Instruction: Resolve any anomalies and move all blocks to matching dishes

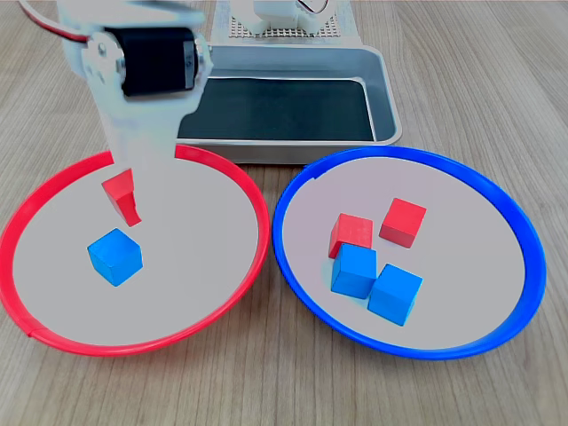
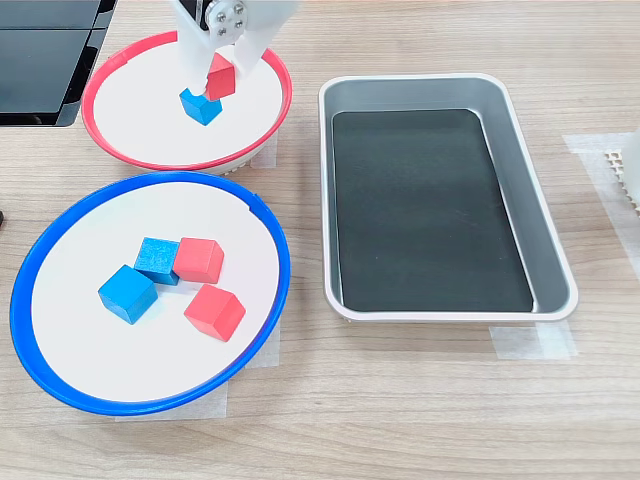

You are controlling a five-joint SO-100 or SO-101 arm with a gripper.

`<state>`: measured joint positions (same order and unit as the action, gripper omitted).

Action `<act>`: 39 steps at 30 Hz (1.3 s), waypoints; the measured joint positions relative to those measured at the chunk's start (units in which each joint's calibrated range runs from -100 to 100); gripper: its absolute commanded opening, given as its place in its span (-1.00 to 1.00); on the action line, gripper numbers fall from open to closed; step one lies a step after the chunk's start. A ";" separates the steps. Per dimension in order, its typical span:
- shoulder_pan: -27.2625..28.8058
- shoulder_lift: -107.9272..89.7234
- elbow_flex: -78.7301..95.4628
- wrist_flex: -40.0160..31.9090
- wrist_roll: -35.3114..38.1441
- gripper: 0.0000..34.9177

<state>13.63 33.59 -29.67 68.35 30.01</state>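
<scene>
My gripper (image 1: 131, 202) (image 2: 220, 82) reaches down over the red-rimmed dish (image 1: 258, 232) (image 2: 128, 155) and is shut on a tilted red block (image 1: 117, 192) (image 2: 222, 76). The white finger hides part of that block in the first exterior view. A blue block (image 1: 114, 256) (image 2: 200, 106) lies in the same dish, just beside the gripper. The blue-rimmed dish (image 1: 533, 266) (image 2: 281, 255) holds two red blocks (image 1: 351, 232) (image 1: 403, 221) (image 2: 199, 259) (image 2: 215, 311) and two blue blocks (image 1: 354, 271) (image 1: 395, 294) (image 2: 157, 260) (image 2: 127, 292), bunched near its middle.
A rectangular grey metal tray (image 1: 387, 84) (image 2: 548, 225) with a dark bottom stands beyond the dishes in the first exterior view and at the second exterior view's right. A black object (image 2: 40, 60) sits at the second exterior view's top left, and a white perforated piece (image 2: 626, 175) at its right edge.
</scene>
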 measured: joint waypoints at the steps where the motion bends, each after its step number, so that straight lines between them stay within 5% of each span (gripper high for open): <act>1: 0.00 1.11 0.09 -1.06 1.22 -0.39; 5: 1.50 2.30 0.91 -3.26 3.42 -0.05; 16: 2.04 4.77 -2.00 -4.08 8.35 0.03; 24: 2.83 8.27 -3.54 -6.93 10.50 -0.42; 28: 2.74 9.04 -3.81 -7.91 10.84 -0.98; 39: -1.42 6.14 -7.26 -5.95 3.61 -0.99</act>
<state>12.21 39.73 -36.93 62.40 33.63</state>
